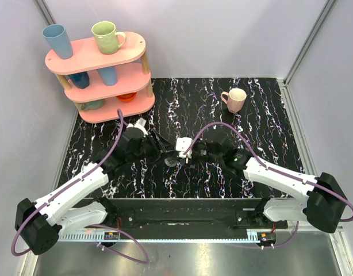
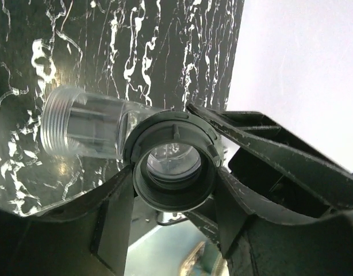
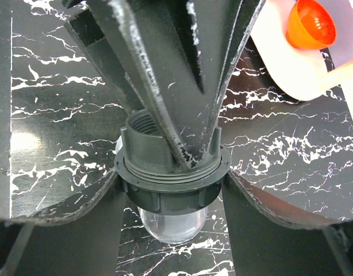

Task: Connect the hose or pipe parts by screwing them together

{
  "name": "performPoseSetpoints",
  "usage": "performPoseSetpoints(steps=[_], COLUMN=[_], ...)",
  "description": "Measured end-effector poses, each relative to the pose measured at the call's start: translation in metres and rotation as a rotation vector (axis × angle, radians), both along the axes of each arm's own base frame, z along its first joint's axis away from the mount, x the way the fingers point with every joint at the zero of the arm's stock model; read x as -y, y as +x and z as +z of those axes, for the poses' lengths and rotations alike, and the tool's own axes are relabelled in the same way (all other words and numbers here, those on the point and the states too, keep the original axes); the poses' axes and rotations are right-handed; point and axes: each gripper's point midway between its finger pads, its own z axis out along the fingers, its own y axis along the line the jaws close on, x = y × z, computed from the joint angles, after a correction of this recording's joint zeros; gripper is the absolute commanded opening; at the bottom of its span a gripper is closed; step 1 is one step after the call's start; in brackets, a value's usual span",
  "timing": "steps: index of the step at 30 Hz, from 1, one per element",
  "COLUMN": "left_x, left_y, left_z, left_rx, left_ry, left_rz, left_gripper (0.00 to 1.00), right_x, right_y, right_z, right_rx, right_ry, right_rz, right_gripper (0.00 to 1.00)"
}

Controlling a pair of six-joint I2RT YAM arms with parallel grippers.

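Note:
The pipe parts (image 1: 173,159) hang over the middle of the black marbled table (image 1: 268,132), between both grippers. In the left wrist view the black ring fitting (image 2: 173,198) faces the camera, and the translucent tube (image 2: 79,126) sticks out to the left with a threaded end. My left gripper (image 2: 173,177) is shut on the ring, one finger (image 2: 113,218) on each side. In the right wrist view my right gripper (image 3: 172,187) is shut on the dark collar (image 3: 165,192) round the tube, whose clear rounded end (image 3: 173,221) shows below. The left gripper's fingers (image 3: 165,86) come in from above onto the threaded neck.
A pink shelf (image 1: 130,50) with several mugs and cups stands at the back left. A pink mug (image 1: 235,99) sits at the back right. An orange bowl (image 3: 311,23) shows on the shelf. Purple cables (image 1: 116,144) loop over both arms. Grey walls enclose the table.

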Motion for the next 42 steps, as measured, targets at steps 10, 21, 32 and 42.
performPoseSetpoints(steps=[10, 21, 32, 42], left_x=[0.006, 0.012, -0.014, -0.037], left_y=[-0.014, -0.040, -0.033, -0.001], left_z=[0.006, -0.002, 0.060, 0.076], left_rx=[0.629, 1.246, 1.372, 0.852], left_ry=[0.158, 0.373, 0.415, 0.258], left_rz=[-0.443, -1.039, -0.710, -0.211], left_gripper=[0.29, 0.99, 0.99, 0.96], right_x=[0.001, 0.006, 0.006, 0.005], right_y=[-0.015, -0.053, -0.045, -0.008], right_z=[0.005, -0.006, 0.013, 0.028], right_rx=[-0.122, -0.309, -0.248, -0.097], right_ry=[-0.008, -0.024, 0.018, 0.077], right_rz=[0.076, 0.242, 0.195, 0.038], right_gripper=[0.00, 0.00, 0.00, 0.00])
